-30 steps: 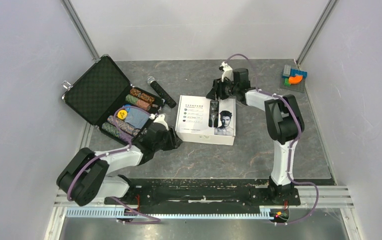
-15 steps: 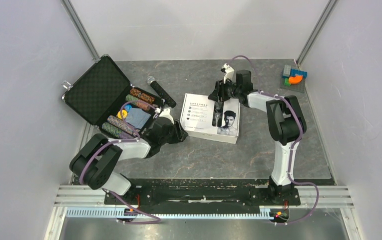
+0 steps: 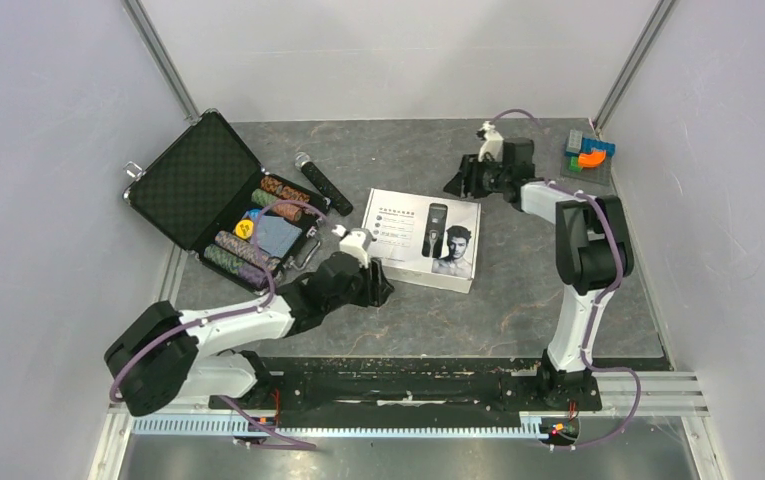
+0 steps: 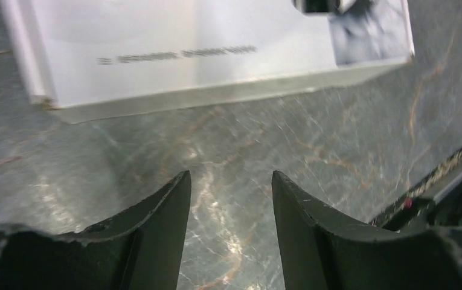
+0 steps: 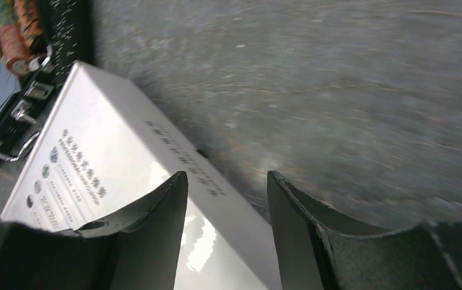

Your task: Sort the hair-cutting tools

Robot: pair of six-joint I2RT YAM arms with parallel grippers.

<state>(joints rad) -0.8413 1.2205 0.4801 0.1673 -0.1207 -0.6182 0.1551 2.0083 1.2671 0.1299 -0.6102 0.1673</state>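
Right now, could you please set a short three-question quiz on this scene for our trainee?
1. True or false: the left gripper is holding a comb attachment.
2. Which thing lies on the table between the open poker-chip case and the white clipper box? A) scissors B) microphone C) hairbrush
3. Fill in: the jaws of the right gripper stand ____, with nothing between them.

Key: 1 false; 2 B; 3 open.
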